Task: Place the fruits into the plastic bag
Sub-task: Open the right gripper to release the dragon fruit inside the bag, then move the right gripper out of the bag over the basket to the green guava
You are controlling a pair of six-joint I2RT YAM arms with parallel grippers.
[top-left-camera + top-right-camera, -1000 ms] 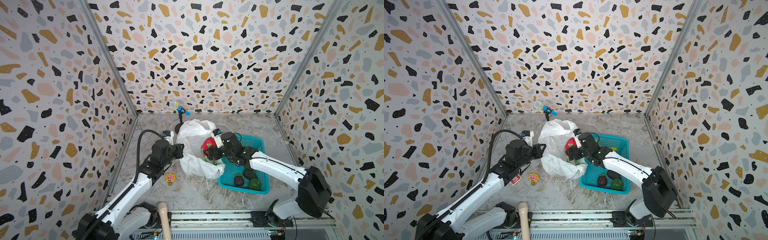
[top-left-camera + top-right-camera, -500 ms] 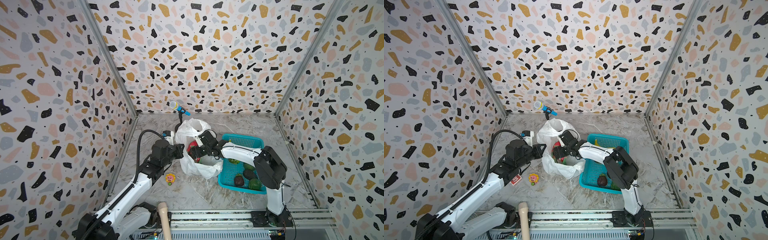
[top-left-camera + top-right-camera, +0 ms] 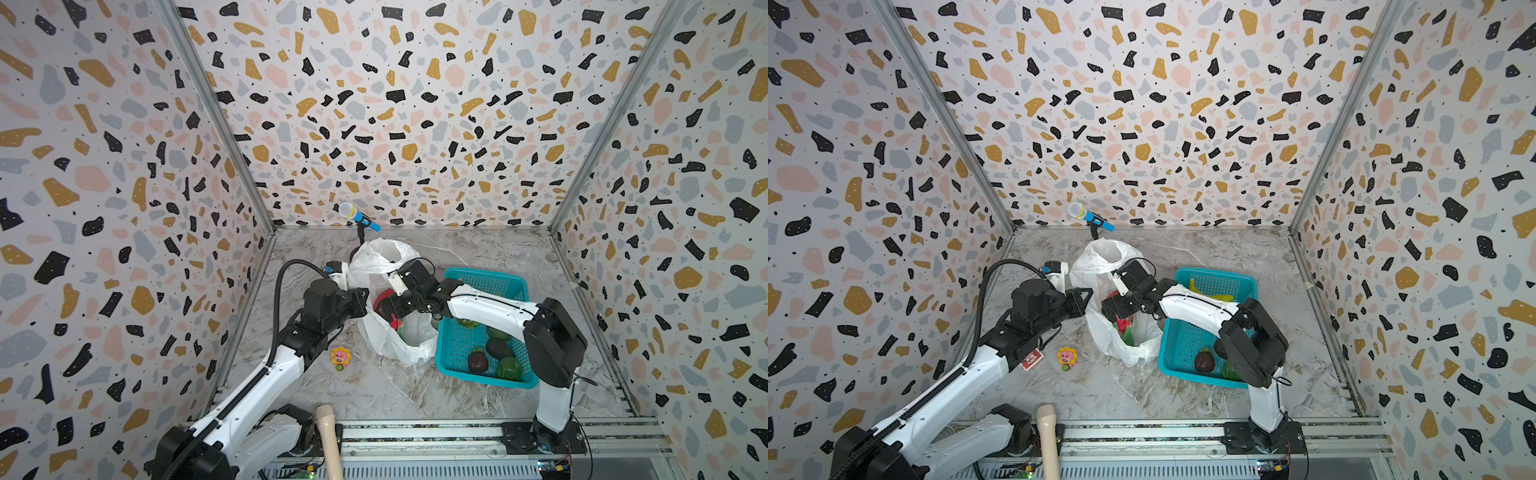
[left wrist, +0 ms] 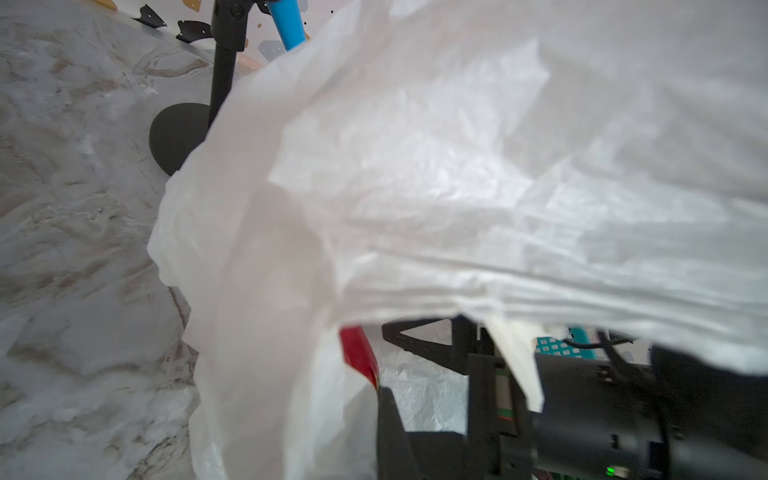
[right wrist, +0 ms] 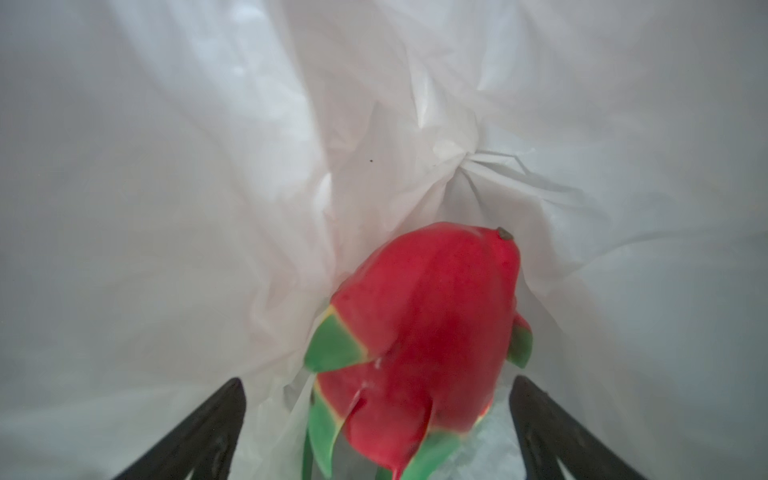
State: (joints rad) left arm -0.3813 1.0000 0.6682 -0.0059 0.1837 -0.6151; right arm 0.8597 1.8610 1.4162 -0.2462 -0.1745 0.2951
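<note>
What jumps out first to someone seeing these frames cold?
The red dragon fruit sits deep inside the white plastic bag in the middle of the scene, between the wide-open jaws of the right tool. The left tool is pinched shut on the bag's rim, holding the mouth up. Beside the bag, on the right arm's side, a teal basket holds more fruits.

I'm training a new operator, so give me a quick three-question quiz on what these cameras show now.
1. True or false: the dragon fruit lies in the teal basket.
2. Which one pinches the rim of the plastic bag? A: left gripper. B: right gripper.
3. Name the small yellow toy on the table.
Key: 1 false, it is inside the bag, the right gripper open around it. 2 A. 3 sunflower-face toy.
</note>
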